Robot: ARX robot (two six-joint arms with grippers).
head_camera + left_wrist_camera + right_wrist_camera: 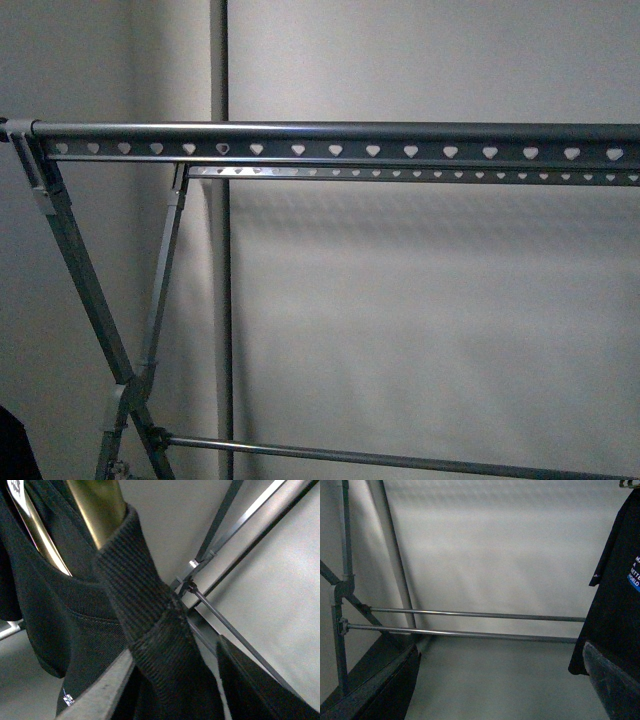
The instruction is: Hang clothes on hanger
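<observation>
The grey metal rack's long rail (330, 140) with heart-shaped holes crosses the front view near the top, on crossed legs (90, 300) at the left. No gripper shows there. In the left wrist view my left gripper (185, 690) is shut on the ribbed collar of the black T-shirt (145, 610), which sits on a brass-coloured coat hanger (97, 505). In the right wrist view my right gripper (502, 685) is open and empty, its fingers (385, 680) wide apart. The T-shirt (615, 605) hangs beside it, its printed graphic at the frame edge.
A grey wall and a vertical pipe (218, 60) stand behind the rack. Two low horizontal bars (470, 625) of the rack run across the right wrist view above the floor. A rack leg and its joint (192, 575) show past the collar in the left wrist view.
</observation>
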